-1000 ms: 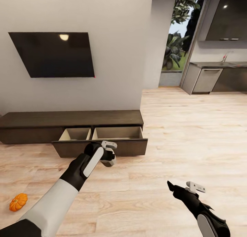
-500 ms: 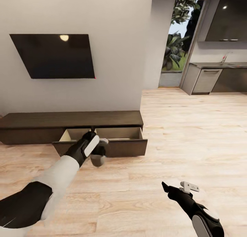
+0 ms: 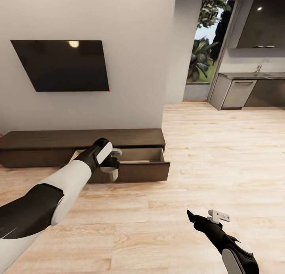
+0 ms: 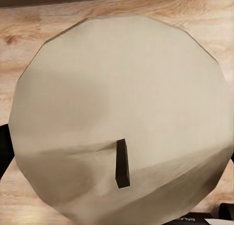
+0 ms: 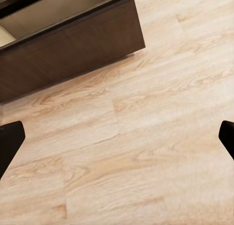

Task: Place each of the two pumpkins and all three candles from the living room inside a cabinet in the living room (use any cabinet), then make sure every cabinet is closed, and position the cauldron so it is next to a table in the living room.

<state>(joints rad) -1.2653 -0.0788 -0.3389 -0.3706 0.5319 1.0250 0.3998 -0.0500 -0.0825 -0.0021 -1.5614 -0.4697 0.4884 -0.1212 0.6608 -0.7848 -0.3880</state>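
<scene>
Left gripper [image 3: 112,165] out over the floor in front of the pulled-open drawer of the long low dark-brown wood cabinet [image 3: 47,141], short of the drawer's front edge, clamped on a short stubby beige-grey pillar candle [image 4: 119,122]. Candle's flat top with its small dark wick facing the left wrist camera, black fingertips [image 4: 4,149] just showing at either side of the wax. In the head view, only a grey lower end of the candle [image 3: 110,173] visible beneath the gripper.

Pale beige drawer interior [image 3: 140,154] exposed to the right of the gripper; dark flat drawer front [image 3: 144,171] standing out over the light wood plank floor [image 3: 158,226]. Same drawer corner [image 5: 73,44] seen from the right wrist camera, above bare planks.

Right gripper [image 3: 206,217] low over the floor, well apart from the cabinet, fingers [image 5: 9,139] spread wide with nothing between them.

Black flat wall-mounted screen [image 3: 63,66] on the pale wall above the cabinet.
</scene>
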